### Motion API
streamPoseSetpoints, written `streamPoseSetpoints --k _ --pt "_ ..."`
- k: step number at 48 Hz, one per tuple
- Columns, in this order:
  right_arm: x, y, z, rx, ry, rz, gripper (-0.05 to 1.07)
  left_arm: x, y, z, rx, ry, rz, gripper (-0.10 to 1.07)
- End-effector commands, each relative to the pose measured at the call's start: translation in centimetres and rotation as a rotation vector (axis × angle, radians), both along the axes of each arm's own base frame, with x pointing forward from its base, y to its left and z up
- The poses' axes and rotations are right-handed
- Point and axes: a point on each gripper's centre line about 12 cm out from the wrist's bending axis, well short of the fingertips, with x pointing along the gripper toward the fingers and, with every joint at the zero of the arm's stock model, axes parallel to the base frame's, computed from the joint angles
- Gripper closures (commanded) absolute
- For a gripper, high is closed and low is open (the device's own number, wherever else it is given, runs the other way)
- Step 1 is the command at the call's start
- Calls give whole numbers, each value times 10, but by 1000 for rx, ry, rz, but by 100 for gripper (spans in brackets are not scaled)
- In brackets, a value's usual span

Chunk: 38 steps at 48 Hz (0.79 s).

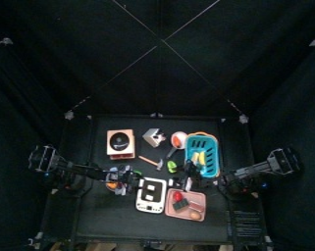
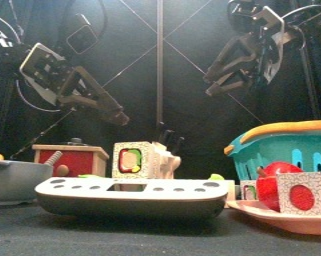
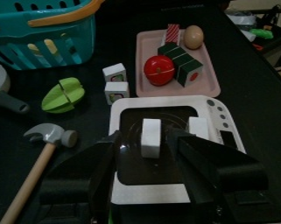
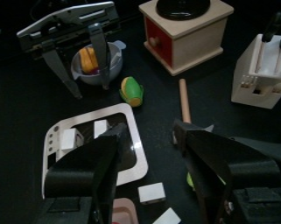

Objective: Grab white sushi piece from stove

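white sushi piece [image 3: 151, 139] upright on the stove [image 3: 220, 125], left gripper [image 3: 151, 157] spread wide short of it without touching, right gripper [image 4: 154, 156] released, hovering right of the stove, pink tray [image 3: 219, 81] just beside the stove

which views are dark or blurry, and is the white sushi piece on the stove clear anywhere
Top view: mostly black curtains, table small and dim. Front view: the sushi piece on the stove is near and clear. Left wrist view: bright; the piece stands clear beyond the open left gripper. Right wrist view: its own jaws look soft.
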Motion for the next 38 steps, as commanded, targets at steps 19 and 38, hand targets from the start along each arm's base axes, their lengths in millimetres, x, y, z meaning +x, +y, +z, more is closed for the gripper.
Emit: streamPoseSetpoints --k 19,38 --pt "-1 -1 3 15 -9 -12 19 29 -8 -14 7 29 -17 14" --pt "-2 -1 1 14 -3 -12 19 40 -7 -29 8 65 -7 14"
